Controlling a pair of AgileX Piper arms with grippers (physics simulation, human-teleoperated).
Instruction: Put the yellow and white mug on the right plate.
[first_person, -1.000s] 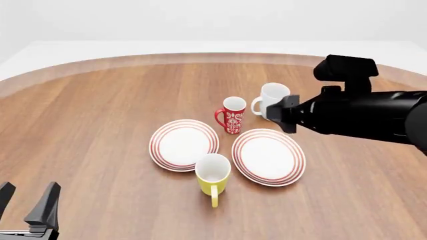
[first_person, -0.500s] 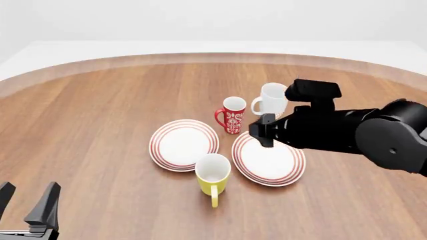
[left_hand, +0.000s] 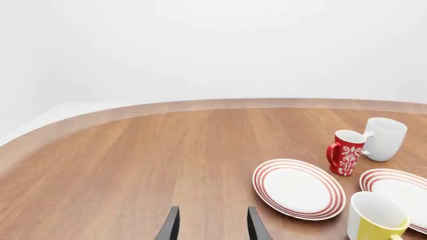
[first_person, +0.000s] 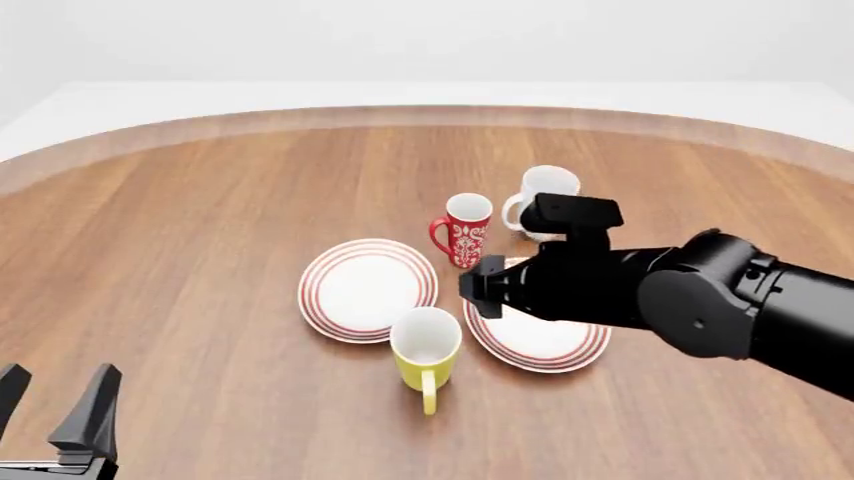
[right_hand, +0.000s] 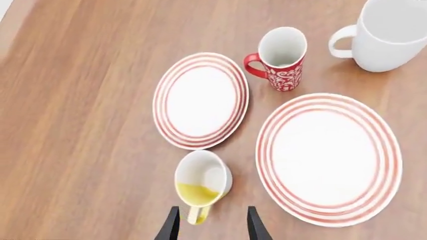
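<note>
Right wrist view shows the right gripper (right_hand: 208, 225) with its two dark fingers parted and nothing between them, hanging above the yellow and white mug (right_hand: 202, 184). That mug stands upright on the desk (right_hand: 87, 150), its handle pointing back toward the arms, in the gap at the near edge of the two plates and close beside both. The right plate (right_hand: 329, 159) is bare. Beyond it stand a red patterned mug (right_hand: 281, 57) and a wider white mug (right_hand: 390, 35), both off the plates.

Judging by this, the step in hand is the approach to the grasp. A good grasp would likely bring the fingers down astride the mug's wall or its handle, squarely centred, before closing, so the mug does not tip or skid into the left plate (right_hand: 201, 100). The lift should clear the plate rim, and the carry is short.

In the front view the left gripper (first_person: 56, 412) rests at the near left corner, open, holding nothing, well apart from everything.
</note>
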